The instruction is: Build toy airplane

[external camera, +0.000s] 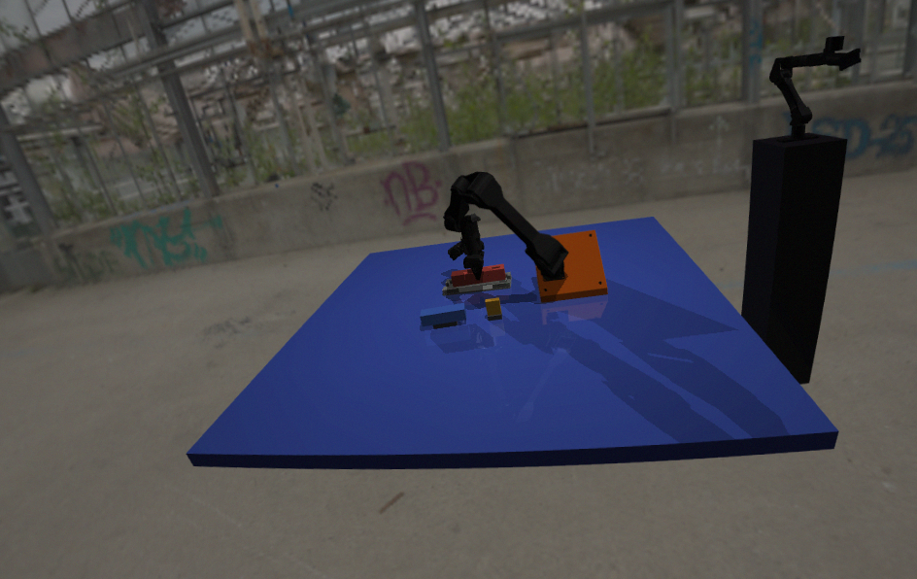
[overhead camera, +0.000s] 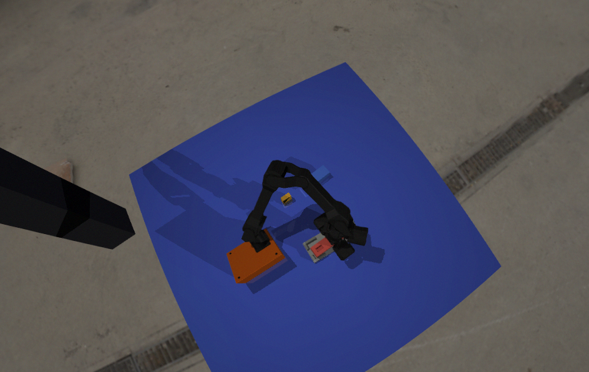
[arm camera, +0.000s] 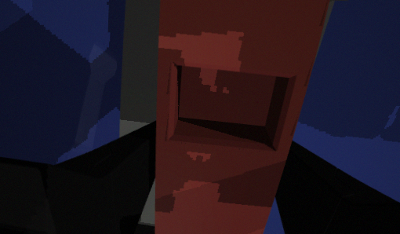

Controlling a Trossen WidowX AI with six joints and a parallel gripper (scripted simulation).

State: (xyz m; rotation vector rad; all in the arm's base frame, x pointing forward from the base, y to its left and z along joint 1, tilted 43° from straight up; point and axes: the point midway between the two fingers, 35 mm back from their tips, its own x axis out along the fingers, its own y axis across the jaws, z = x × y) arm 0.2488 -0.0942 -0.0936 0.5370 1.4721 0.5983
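The red fuselage point(overhead camera: 319, 248) point(external camera: 494, 274) point(arm camera: 228, 47) lies down in the grey cradle jig point(overhead camera: 309, 243) point(external camera: 476, 288) point(arm camera: 140, 59), with its rectangular socket facing up in the wrist view. My gripper point(external camera: 477, 271) point(arm camera: 217, 137) points straight down over it. The fingers stand on either side of the fuselage, closed against its sides. The blue wing point(overhead camera: 322, 174) point(external camera: 442, 316) lies flat on the mat apart from the jig. The small yellow tail fin point(overhead camera: 286, 198) point(external camera: 492, 307) stands on the mat between the wing and the jig.
The orange base block point(overhead camera: 253, 261) point(external camera: 577, 265) carries the arm beside the jig. A tall black pillar point(overhead camera: 42, 198) point(external camera: 789, 252) stands off the blue mat point(overhead camera: 380, 161) point(external camera: 448, 402) and bears a second robot arm.
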